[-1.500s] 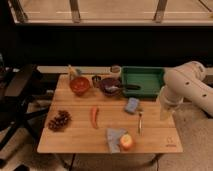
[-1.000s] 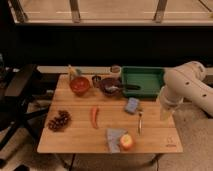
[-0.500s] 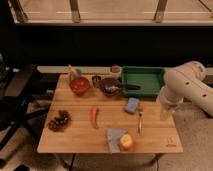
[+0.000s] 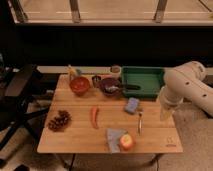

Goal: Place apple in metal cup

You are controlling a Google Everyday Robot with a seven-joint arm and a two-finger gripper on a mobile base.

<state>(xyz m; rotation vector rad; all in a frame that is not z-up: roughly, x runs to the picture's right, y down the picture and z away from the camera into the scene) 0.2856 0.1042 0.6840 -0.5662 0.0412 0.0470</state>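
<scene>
On the tabletop point(image 4: 75, 140), back and left of centre, the metal cup point(image 4: 96, 80); at the front edge, the apple point(image 4: 127, 142), lying forward-left of the pincer point(image 4: 165, 112) beside the right edge, whose grip state cannot be told.

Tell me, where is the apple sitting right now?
In the camera view, the apple sits near the front edge of the table, right of centre, by a grey cloth; the gripper hangs farther right, apart from it.

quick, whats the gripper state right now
Gripper: at the right edge of the table, apart from the apple; open or shut cannot be told.
</scene>
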